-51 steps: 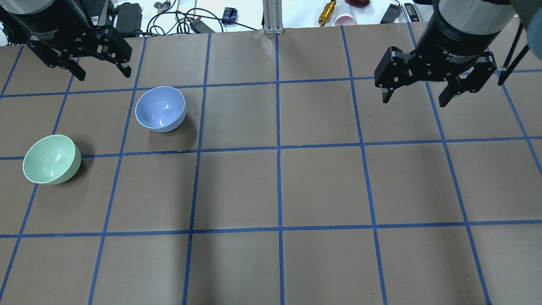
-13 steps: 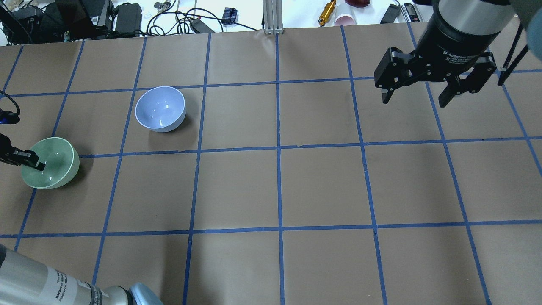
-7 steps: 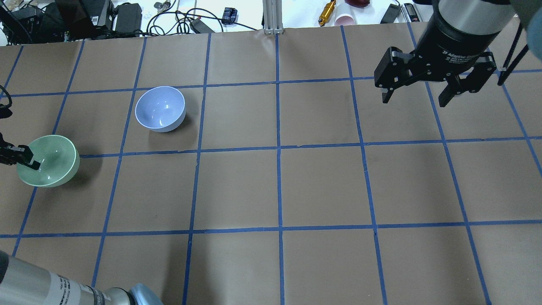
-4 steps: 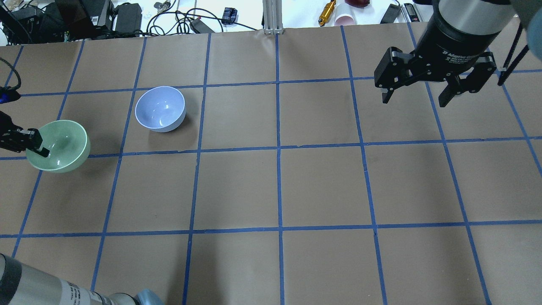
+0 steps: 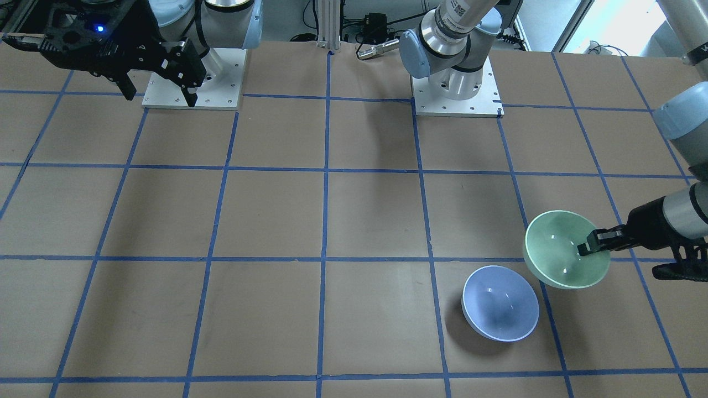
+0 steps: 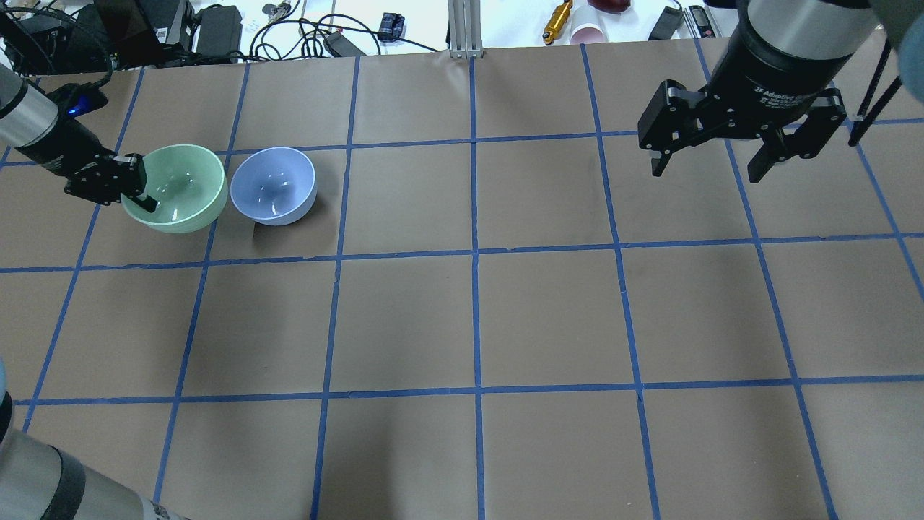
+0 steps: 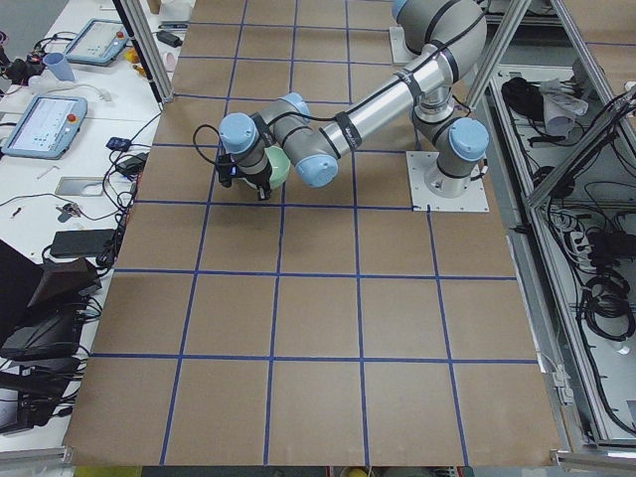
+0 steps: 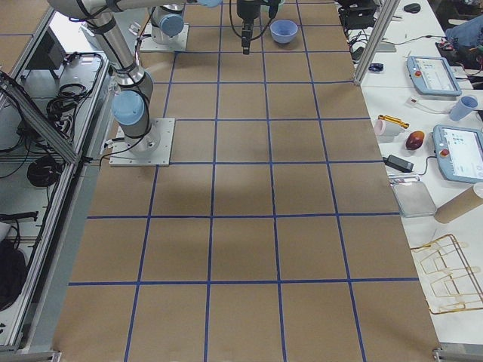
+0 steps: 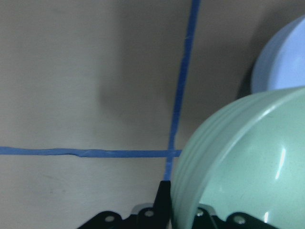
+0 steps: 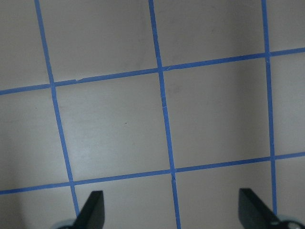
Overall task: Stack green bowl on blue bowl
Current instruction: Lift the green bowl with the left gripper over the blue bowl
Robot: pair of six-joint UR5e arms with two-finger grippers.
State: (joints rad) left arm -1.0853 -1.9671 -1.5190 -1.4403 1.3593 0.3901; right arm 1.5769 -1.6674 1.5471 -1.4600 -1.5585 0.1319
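The green bowl (image 6: 180,184) hangs lifted above the table, slightly tilted, just left of the blue bowl (image 6: 274,184) in the overhead view, rims nearly side by side. My left gripper (image 6: 141,193) is shut on the green bowl's left rim, one finger inside and one outside. In the front view the green bowl (image 5: 558,249) sits up and right of the blue bowl (image 5: 500,309), held by the left gripper (image 5: 589,247). The left wrist view shows the green bowl (image 9: 248,167) close up with the blue bowl (image 9: 281,67) beyond. My right gripper (image 6: 711,162) is open and empty, high over the far right.
The brown table has a blue tape grid (image 6: 476,253). Cables, a cup and tools (image 6: 585,29) lie beyond the far edge. The two arm bases (image 5: 456,83) stand at the robot's side. The left arm's forearm (image 6: 43,477) crosses the near left corner.
My left gripper, shut on the green bowl's rim, has lifted it and carried it forward and to the right, up beside the blue bowl. The blue bowl and right arm have not moved.
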